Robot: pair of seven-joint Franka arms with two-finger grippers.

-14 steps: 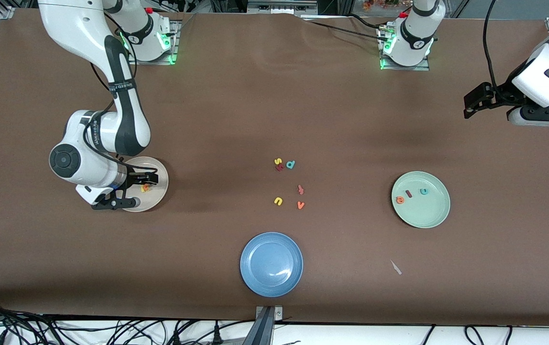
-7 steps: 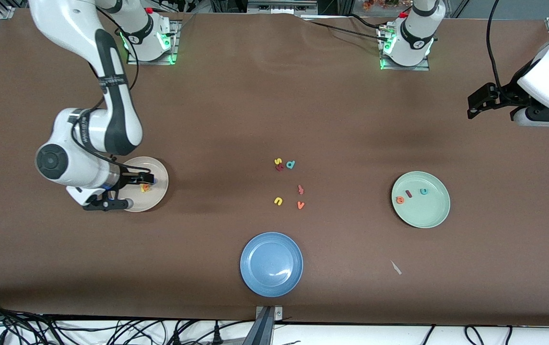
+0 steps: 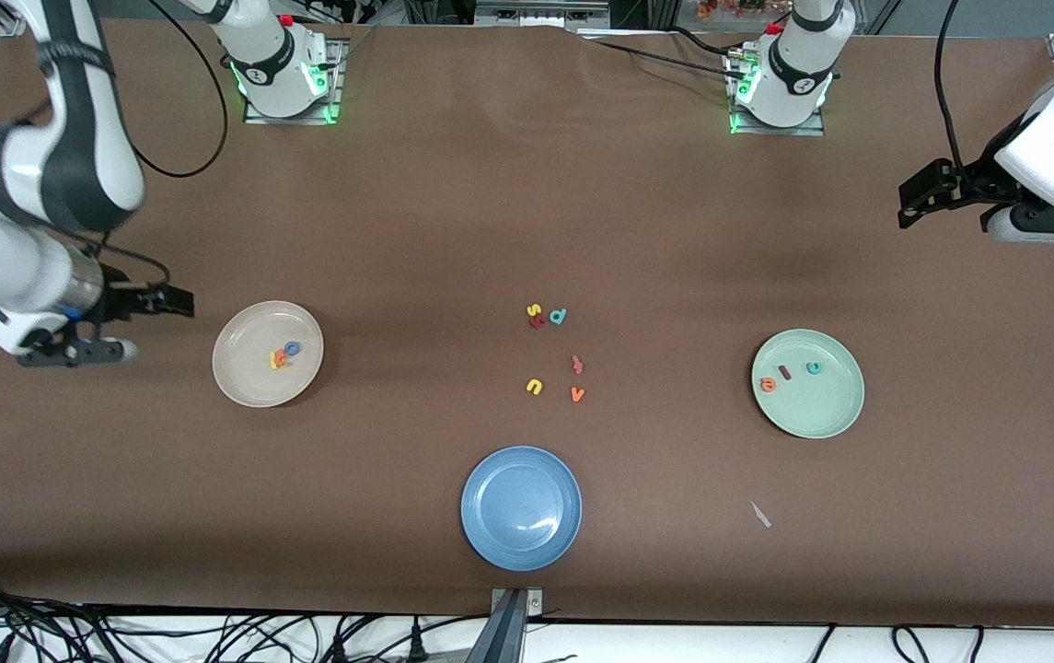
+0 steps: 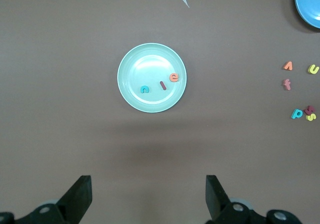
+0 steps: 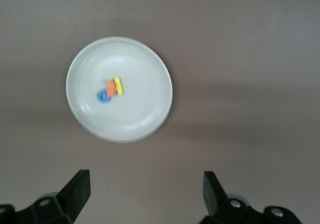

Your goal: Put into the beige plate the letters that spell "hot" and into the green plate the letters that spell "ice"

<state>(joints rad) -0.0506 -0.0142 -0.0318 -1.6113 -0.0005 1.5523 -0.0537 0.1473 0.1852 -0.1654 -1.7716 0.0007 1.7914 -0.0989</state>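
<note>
Front view: right gripper [image 3: 151,322] hangs over bare table at the right arm's end, just beside the beige plate [image 3: 241,382], jaws wide, nothing between them. Beige plate holds the blue o [image 3: 293,348], the yellow h [image 3: 275,360] and the orange t [image 3: 283,358], bunched together and touching. Left gripper [image 3: 915,196] is up over the left arm's end of the table, holding nothing. Green plate [image 3: 821,414] sits nearer the camera than it and holds the orange e [image 3: 768,384], the dark red i [image 3: 784,372] and the teal c [image 3: 815,367], spaced in a row. Loose letters lie mid-table between the two plates: yellow u [image 3: 534,387], orange v [image 3: 577,394], teal d [image 3: 558,317]. Blue plate [image 3: 490,525] lies nearest the camera.

Left wrist view: both fingers [image 4: 79,198] stand far apart, empty, over bare table. Green plate [image 4: 130,94] lies clear of them with e [image 4: 173,77], i [image 4: 163,85], c [image 4: 144,89] inside.

Right wrist view: fingers [image 5: 76,191] spread wide, empty. Beige plate [image 5: 145,119] lies apart from them; o [image 5: 103,96], t [image 5: 110,87], h [image 5: 118,85] are clustered near its centre.
</note>
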